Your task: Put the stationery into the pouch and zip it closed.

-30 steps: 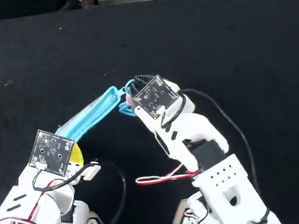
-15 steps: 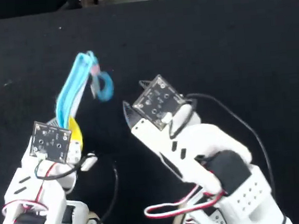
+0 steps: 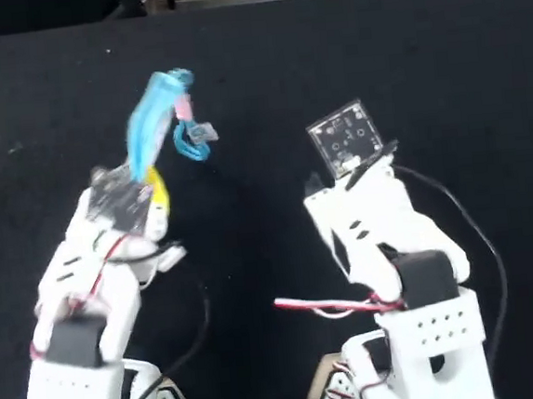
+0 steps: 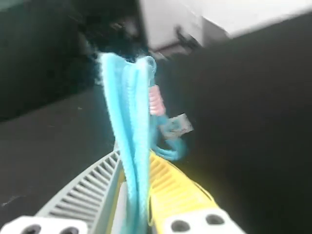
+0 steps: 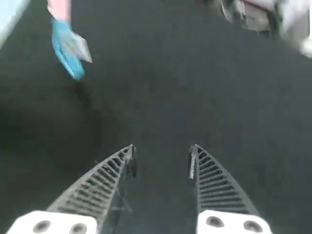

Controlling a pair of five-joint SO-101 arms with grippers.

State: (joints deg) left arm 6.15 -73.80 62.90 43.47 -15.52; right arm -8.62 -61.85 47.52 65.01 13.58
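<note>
Left gripper (image 3: pixel 144 187): clamped on the near end of the pouch (image 3: pixel 152 116). In the left wrist view the pale and the yellow finger press it from either side.
Pouch: held up off the table (image 3: pixel 424 74) and seen nearly edge-on as a thin blue strip. In the high view its long axis runs from the jaws toward 12 to 1 o'clock, with the far end free.
Pull (image 3: pixel 191 136): a blue loop with a pink bit and a small tag. It hangs off the pouch's edge near the far end, at about 4 o'clock from the pouch's middle, on the side facing the other arm.
Right gripper (image 5: pixel 161 156): jaws parted with nothing between them, over bare table, well apart from the pouch.
Key relation: from the right jaws the pull lies at about 10 o'clock in the high view, and it dangles loose.
Nearer arm: the right arm is the free one, so the pull probably falls to it while the left steadies the pouch.
Zip: I cannot tell how far it is shut, nor what is inside.
</note>
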